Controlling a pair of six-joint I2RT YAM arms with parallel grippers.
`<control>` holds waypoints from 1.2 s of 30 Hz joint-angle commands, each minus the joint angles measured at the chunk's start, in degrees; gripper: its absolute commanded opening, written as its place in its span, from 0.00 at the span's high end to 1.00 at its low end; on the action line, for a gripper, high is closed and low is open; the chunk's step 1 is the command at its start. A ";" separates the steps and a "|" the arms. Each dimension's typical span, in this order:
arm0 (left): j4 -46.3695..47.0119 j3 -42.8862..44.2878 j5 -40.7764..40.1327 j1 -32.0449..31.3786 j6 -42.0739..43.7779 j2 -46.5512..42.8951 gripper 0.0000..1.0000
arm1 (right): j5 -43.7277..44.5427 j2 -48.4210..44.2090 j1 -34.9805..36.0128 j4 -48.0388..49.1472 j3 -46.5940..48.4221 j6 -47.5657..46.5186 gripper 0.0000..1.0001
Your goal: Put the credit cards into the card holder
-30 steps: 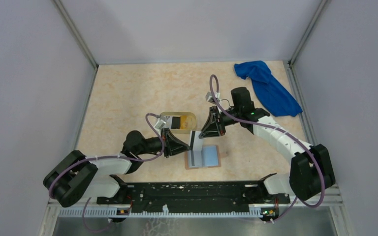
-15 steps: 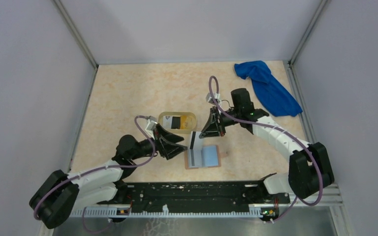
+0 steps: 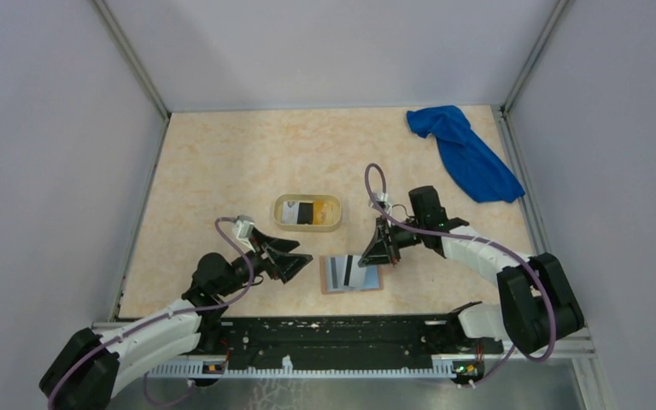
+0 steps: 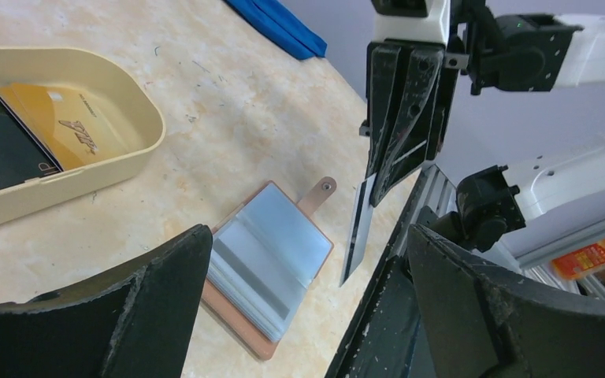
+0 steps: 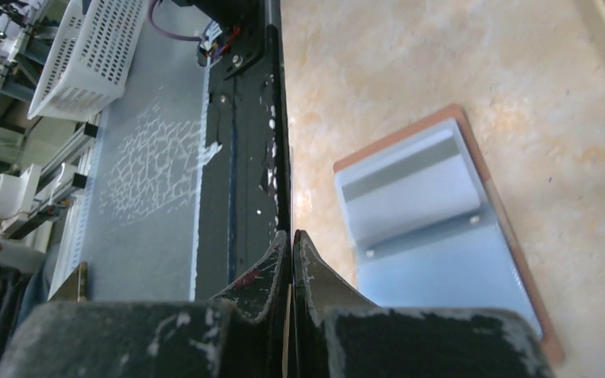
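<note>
The card holder (image 3: 371,278) lies open near the table's front edge, tan outside with grey-blue slots (image 4: 272,264) (image 5: 441,228). My right gripper (image 3: 366,260) is shut on a white credit card with black stripes (image 3: 342,272). That card hangs edge-on from its fingers (image 4: 357,236) just above the holder; I cannot tell if they touch. My left gripper (image 3: 297,258) stands wide open and empty (image 4: 307,236), to the left of the holder. More credit cards lie in the pale yellow tray (image 3: 307,227): a yellow card (image 4: 55,126) and a black card (image 4: 0,150).
A blue cloth (image 3: 465,149) lies at the back right corner. The black base rail (image 3: 333,329) runs along the near edge, close in front of the holder (image 5: 244,157). Grey walls close in the table on three sides.
My left gripper opened, let go of the striped card and drew back to the near left. My right gripper shut on that card and carried it down to the holder.
</note>
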 commanded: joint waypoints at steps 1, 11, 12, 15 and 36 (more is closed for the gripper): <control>2.80 -4.82 -0.67 -0.20 -2.97 1.01 0.01 | -3.40 -0.83 -1.54 11.61 -3.64 4.79 1.00; 7.87 -6.22 -0.43 -0.20 -5.71 6.17 0.02 | -0.02 -0.80 -4.55 12.48 -6.10 12.25 1.00; 8.02 -6.23 -0.51 -0.20 -6.07 6.93 0.02 | 0.23 -0.90 -5.01 12.79 -6.43 13.28 1.00; 8.26 -6.10 -0.53 -0.21 -7.37 8.98 0.02 | -0.01 -0.79 -5.31 14.89 -7.26 16.67 1.00; 1.38 -1.37 -3.76 -3.10 -8.03 20.07 0.13 | 7.51 2.96 -10.17 20.11 -11.16 24.02 1.00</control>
